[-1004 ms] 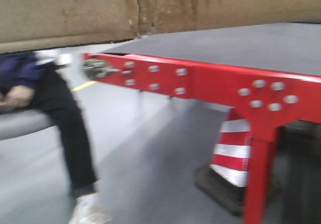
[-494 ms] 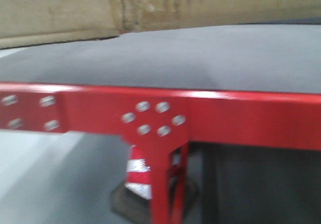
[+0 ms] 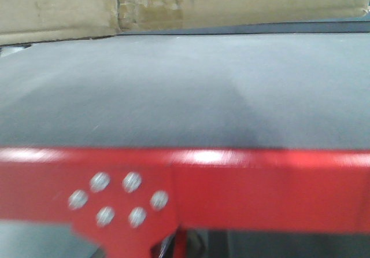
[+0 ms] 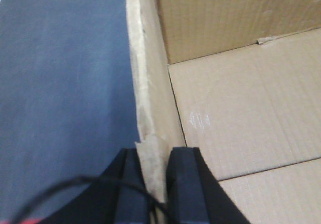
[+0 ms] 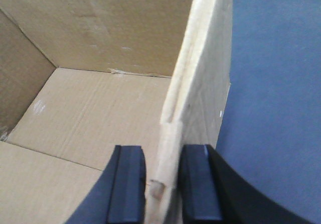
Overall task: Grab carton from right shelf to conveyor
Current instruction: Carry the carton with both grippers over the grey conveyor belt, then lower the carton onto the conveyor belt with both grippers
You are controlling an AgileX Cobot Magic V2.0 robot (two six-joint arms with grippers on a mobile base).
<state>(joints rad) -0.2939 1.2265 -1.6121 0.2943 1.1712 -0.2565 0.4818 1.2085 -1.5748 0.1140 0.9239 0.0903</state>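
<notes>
Carton [image 3: 231,3] is over the grey conveyor [image 3: 185,90], maybe not touching it. Left gripper [image 4: 155,156] pinches one carton wall; right gripper [image 5: 161,151] pinches the other wall.

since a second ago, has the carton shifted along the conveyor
Yes, rightward: the carton seam, earlier left of the conveyor's six-bolt cluster, now sits above it.

The dark grey textured conveyor belt [image 3: 185,90] now fills most of the front view. Its glossy red metal frame edge [image 3: 260,188] has sunk low, and the six silver bolts [image 3: 118,199] have shifted left. The large brown corrugated cardboard carton [image 3: 58,6] has thinned to a top strip. The seated person and striped cone are gone from sight.
</notes>
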